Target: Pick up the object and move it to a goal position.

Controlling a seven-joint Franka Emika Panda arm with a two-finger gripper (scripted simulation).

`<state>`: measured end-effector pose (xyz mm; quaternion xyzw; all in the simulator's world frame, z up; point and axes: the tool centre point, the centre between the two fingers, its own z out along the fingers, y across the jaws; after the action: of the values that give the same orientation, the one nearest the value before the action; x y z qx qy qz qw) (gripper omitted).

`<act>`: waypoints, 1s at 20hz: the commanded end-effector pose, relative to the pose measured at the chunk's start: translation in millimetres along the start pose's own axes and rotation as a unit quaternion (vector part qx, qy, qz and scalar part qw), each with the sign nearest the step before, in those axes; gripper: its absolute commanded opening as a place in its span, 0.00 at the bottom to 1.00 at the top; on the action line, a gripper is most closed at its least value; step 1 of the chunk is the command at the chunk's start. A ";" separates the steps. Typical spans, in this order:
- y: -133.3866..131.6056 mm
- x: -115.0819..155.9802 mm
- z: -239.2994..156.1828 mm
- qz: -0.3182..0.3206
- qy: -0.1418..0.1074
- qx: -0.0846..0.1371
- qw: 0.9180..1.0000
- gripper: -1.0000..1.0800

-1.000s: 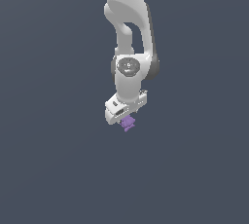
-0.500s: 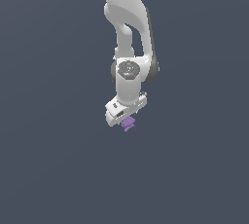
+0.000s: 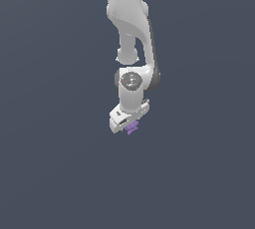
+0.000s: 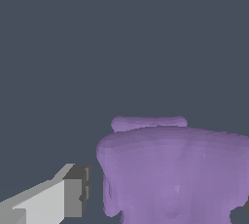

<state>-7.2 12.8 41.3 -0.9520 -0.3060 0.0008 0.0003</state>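
A white Panda arm (image 3: 130,34) descends from the top centre of the exterior view, its fingers (image 3: 130,125) open around the small purple object (image 3: 132,128), just below centre frame against a plain slate-grey backdrop; one grey-tipped finger (image 4: 73,194) shows beside it.

Flat, even simulator light — no cast shadows, no glare — edges sharp.

The object (image 3: 132,127) is a small, matte purple lump with short pointed nubs sticking out sideways. In the wrist view it fills the lower right of the frame as a broad, rounded purple mass (image 4: 170,169) with a flatter ridge on its far side, smooth and softly shaded.
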 end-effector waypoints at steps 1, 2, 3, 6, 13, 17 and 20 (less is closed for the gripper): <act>0.5 0.6 1.1 0.000 0.001 0.000 1.000 0.00; 0.5 0.6 1.1 0.000 0.001 0.000 1.000 0.00; 0.5 0.6 1.1 0.000 0.001 0.000 1.000 0.00; 0.5 0.6 1.1 0.000 0.001 0.000 1.000 0.00; 1.4 0.2 -0.9 0.000 0.001 -0.001 1.000 0.00; 5.6 -3.7 -9.8 0.000 0.001 -0.001 1.000 0.00; 11.6 -9.2 -22.5 0.000 0.001 -0.001 1.000 0.00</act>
<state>-7.7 2.5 57.0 -0.9519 -0.3064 0.0002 -0.0001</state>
